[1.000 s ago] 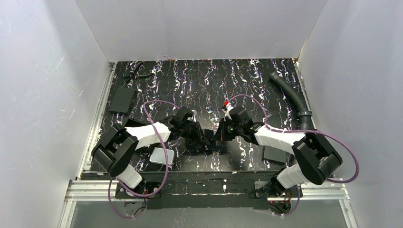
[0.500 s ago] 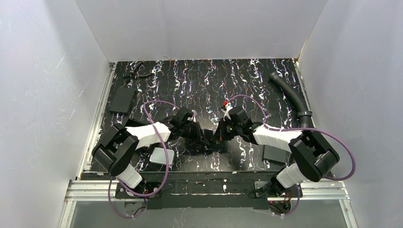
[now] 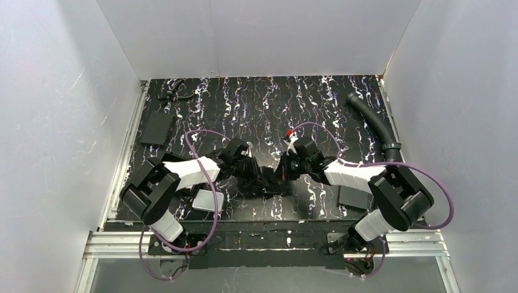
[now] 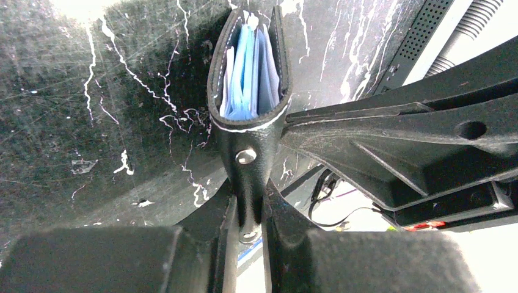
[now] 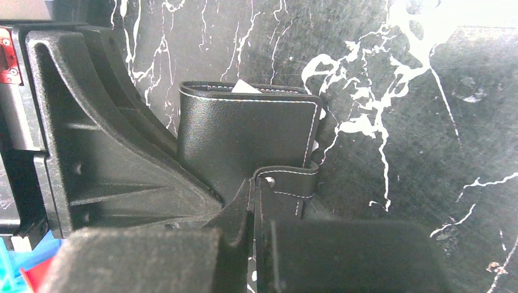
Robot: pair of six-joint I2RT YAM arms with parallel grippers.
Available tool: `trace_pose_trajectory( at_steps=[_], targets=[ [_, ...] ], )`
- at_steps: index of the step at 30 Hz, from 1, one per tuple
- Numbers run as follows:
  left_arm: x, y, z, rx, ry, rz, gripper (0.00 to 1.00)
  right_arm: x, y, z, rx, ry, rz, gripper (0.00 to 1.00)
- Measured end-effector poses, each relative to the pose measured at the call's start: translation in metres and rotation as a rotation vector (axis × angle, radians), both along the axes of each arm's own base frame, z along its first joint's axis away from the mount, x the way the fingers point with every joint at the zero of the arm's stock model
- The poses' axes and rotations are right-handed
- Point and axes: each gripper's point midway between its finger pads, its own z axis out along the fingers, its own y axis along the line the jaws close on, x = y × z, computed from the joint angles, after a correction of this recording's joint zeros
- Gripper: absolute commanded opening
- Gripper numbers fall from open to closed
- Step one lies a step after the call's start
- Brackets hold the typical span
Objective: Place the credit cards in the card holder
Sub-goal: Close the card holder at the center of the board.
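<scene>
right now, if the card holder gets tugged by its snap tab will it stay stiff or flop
Probably floppy: the card holder looks like soft stitched leather, and its covers bow apart around the blue pockets. The thin snap tab pinched in the right end effector would likely bend before the body follows. Small and thin, it is likely light.

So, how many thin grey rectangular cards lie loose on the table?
0. One light grey flat box lies beside the left arm; one darker grey box lies beside the right arm. Cards may be hidden inside the black folding wallet or under the arms.
</scene>
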Motion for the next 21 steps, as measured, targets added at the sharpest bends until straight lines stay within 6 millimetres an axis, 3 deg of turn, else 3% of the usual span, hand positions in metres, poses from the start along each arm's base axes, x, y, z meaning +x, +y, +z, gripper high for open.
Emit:
trace_pose_trajectory(
  at_steps=[21],
  targets=[
    [-0.003,0.008,-0.013,0.025,0.025,0.009,0.0,-0.003,0.016,-0.008,0.118,0.079,0.005,0.01]
  ],
)
